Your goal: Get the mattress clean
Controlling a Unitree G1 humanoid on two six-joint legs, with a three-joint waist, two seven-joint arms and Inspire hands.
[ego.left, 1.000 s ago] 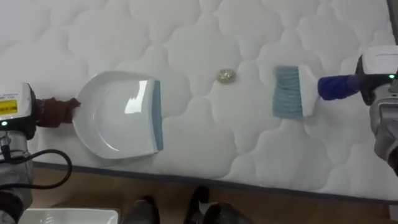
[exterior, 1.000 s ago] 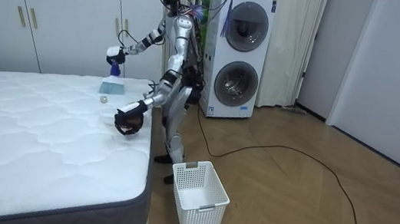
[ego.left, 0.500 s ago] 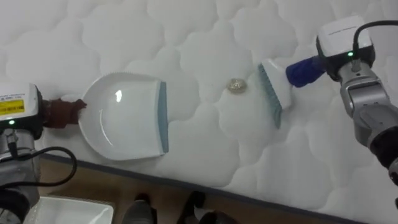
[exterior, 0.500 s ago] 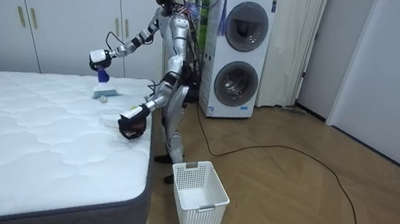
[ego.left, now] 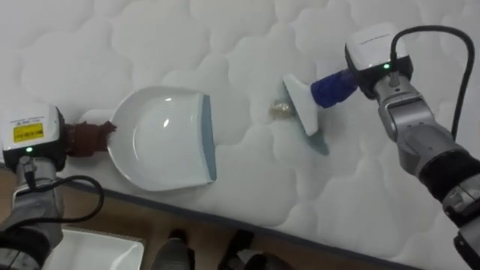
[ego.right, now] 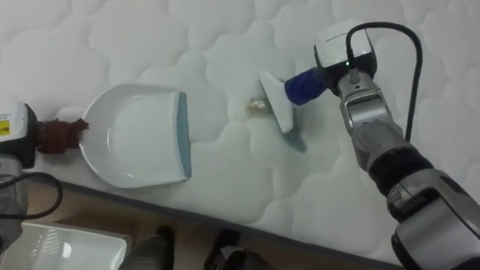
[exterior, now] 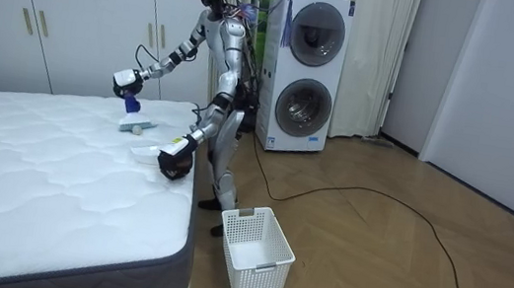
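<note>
— So where is the crumpled scrap [ego.left: 280, 109] sitting?

— It is lying on the mattress [ego.left: 150, 45], a little in from the near edge, between the dustpan [ego.left: 169, 146] and the hand brush [ego.left: 304, 112]. The brush head is leaning right against it, on the side away from the pan.

— And who is holding what?

— The right hand [ego.left: 373, 60] is wrapping round the brush's white handle, tilting the head down onto the quilting. The left hand [ego.left: 34, 142] is gripping the dustpan's white handle. It is holding the pan flat at the near edge, with the blue-grey lip facing the scrap.

— Then the sweep is what matters now?

— I am judging so. The bristles should be dragging low along the fabric, straight toward the middle of the lip, because a light scrap will be hopping over the quilted ridges if it gets flicked. The left hand should be pressing the lip into the mattress so nothing slips underneath.

— Anything to be watching?

— The scrap rolling sideways past the pan's corner and off the near edge. The white laundry basket [exterior: 256, 250] is standing on the floor beside the robot, well apart from the pan.
</note>
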